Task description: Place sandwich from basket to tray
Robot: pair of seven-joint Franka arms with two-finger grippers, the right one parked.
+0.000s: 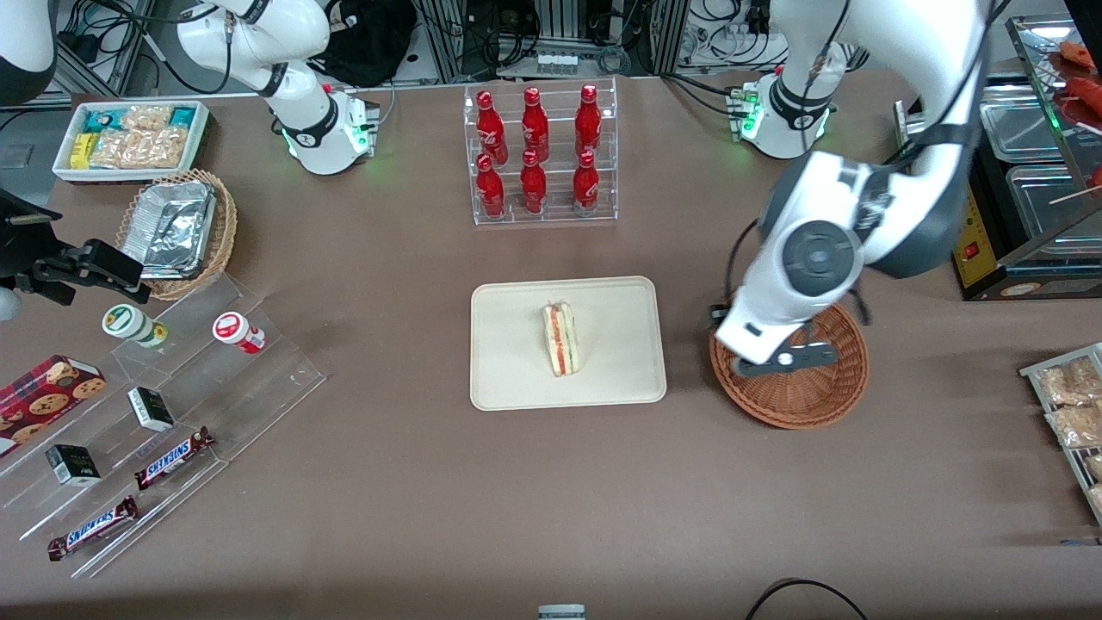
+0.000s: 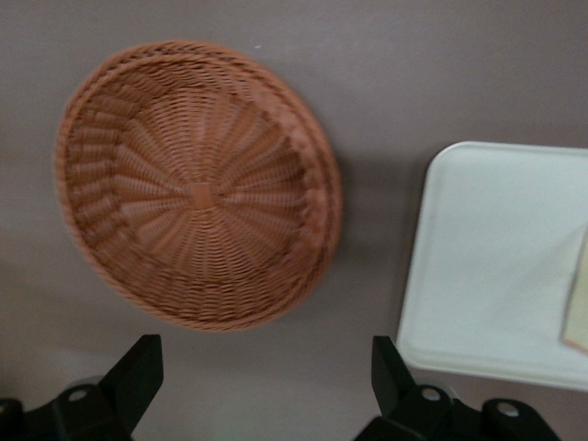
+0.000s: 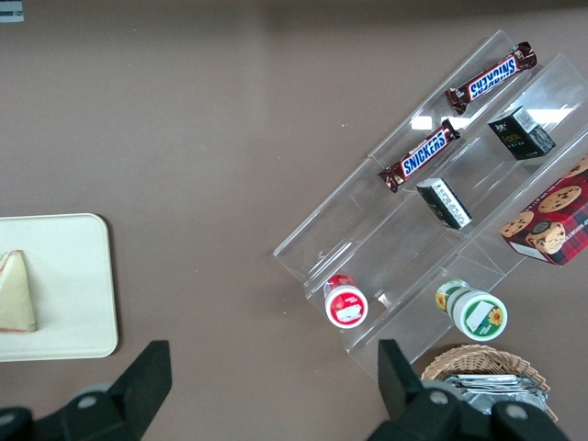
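One sandwich [image 1: 561,338] lies on its side near the middle of the tray [image 1: 508,379], while the basket [image 1: 822,405] beside it holds nothing and our gripper [image 1: 788,360] hovers over it with jaws spread and empty. We judge the sandwich light, soft and easily squashed, best pinched gently across its flat bread faces. It looks like a pale wedge with red and green filling along one edge.

my own arm covers part of the basket [image 1: 805,405] in the front view, and my claw [image 1: 788,360] hangs over it. in the wrist view the tray [image 2: 487,266] is cut off at the edge, and only a sliver of the sandwich [image 2: 579,303] shows — blurred, layers unreadable. my fingers [image 2: 138,372] show only as dark tips — spread wide apart.
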